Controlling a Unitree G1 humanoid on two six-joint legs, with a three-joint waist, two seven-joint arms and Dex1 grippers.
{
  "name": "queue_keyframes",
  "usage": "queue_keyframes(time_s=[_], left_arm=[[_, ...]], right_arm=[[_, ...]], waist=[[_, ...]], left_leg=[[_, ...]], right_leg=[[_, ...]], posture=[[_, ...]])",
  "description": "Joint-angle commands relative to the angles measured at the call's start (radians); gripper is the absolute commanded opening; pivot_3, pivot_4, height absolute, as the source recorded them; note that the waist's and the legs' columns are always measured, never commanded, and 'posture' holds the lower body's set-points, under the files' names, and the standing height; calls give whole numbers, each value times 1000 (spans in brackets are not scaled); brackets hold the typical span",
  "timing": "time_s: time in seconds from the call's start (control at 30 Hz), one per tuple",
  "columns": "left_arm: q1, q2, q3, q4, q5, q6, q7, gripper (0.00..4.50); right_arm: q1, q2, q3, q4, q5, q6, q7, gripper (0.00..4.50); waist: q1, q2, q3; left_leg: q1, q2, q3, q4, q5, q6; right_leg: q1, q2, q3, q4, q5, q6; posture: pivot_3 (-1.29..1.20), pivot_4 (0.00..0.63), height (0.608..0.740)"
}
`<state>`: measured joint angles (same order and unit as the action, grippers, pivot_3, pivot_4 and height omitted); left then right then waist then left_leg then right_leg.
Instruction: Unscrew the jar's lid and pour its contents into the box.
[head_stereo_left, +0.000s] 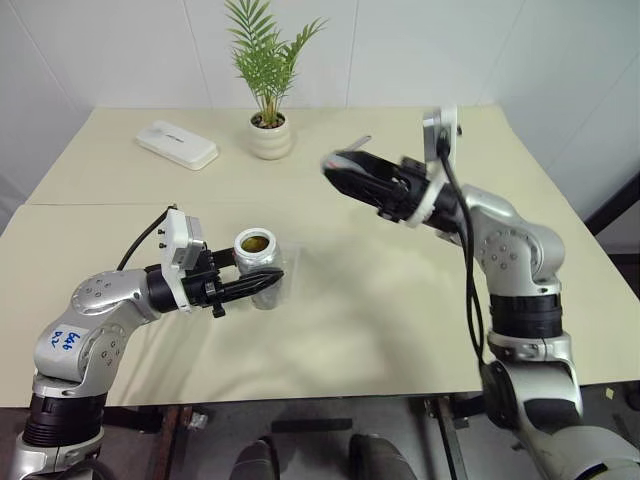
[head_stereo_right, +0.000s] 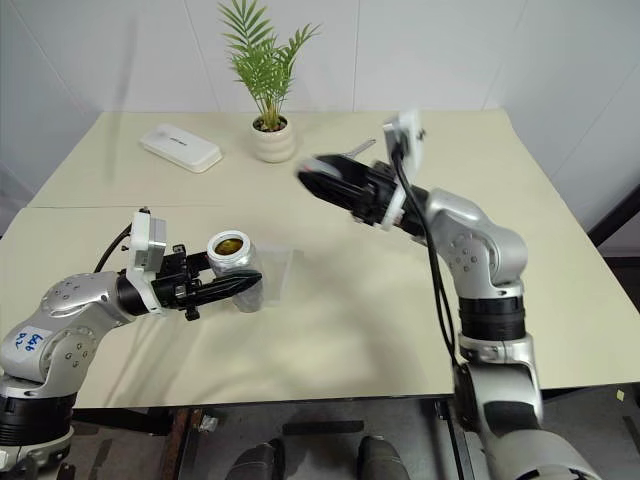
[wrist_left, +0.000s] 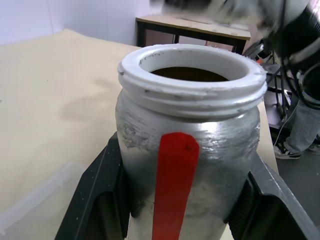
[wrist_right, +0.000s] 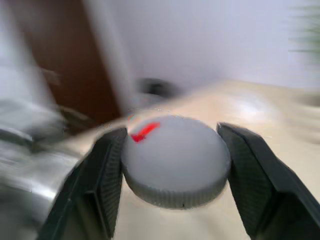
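My left gripper (head_stereo_left: 262, 283) is shut on the jar (head_stereo_left: 258, 265), a small silvery cylinder with a red stripe (wrist_left: 172, 190), held upright just above the table's left front. Its white threaded mouth is uncovered, and the brownish-yellow contents (head_stereo_left: 255, 243) show inside. My right gripper (head_stereo_left: 337, 172) hangs higher, right of the jar and apart from it, shut on the lid (wrist_right: 175, 160), a flat grey cap with a red mark on top. The box (head_stereo_right: 277, 270), a shallow clear tray, lies on the table directly beside the jar, on its right.
A white plant pot (head_stereo_left: 271, 137) with a green palm stands at the back centre. Left of it lies a white flat oblong case (head_stereo_left: 177, 144). The beige table (head_stereo_left: 400, 330) stretches wide, with bare surface at the middle and front right.
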<state>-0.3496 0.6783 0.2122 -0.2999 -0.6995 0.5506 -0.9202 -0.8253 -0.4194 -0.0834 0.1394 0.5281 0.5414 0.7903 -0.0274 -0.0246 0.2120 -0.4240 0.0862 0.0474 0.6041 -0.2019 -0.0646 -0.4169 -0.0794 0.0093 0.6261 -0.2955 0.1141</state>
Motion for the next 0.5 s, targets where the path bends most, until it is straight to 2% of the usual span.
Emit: queue_keyframes(time_s=[0.03,0.23,0.37,0.5], left_arm=[[-14,14,49,1,-31,-9,-6,1956],[-92,7,27,63,-31,6,-11,1956],[-129,6,11,89,-27,14,-20,1956],[-153,8,12,113,-23,16,-20,1956]], right_arm=[[43,-18,17,152,-170,-282,-29,2622],[54,16,60,510,-335,-602,-45,2622],[29,37,30,668,-350,-673,-67,2622],[24,25,8,693,-331,-669,-34,3883]], waist=[[-3,0,0],[-26,1,0],[-28,1,1],[-29,1,1]], left_leg=[[0,0,0,0,0,0],[2,0,4,1,0,0],[1,0,4,2,0,0],[2,0,4,2,0,-1]], right_leg=[[0,0,0,0,0,0],[-1,1,3,2,1,1],[0,1,5,2,1,3],[0,1,6,2,2,3]], posture=[[0,150,740],[0,150,740],[0,150,740],[0,150,740]])
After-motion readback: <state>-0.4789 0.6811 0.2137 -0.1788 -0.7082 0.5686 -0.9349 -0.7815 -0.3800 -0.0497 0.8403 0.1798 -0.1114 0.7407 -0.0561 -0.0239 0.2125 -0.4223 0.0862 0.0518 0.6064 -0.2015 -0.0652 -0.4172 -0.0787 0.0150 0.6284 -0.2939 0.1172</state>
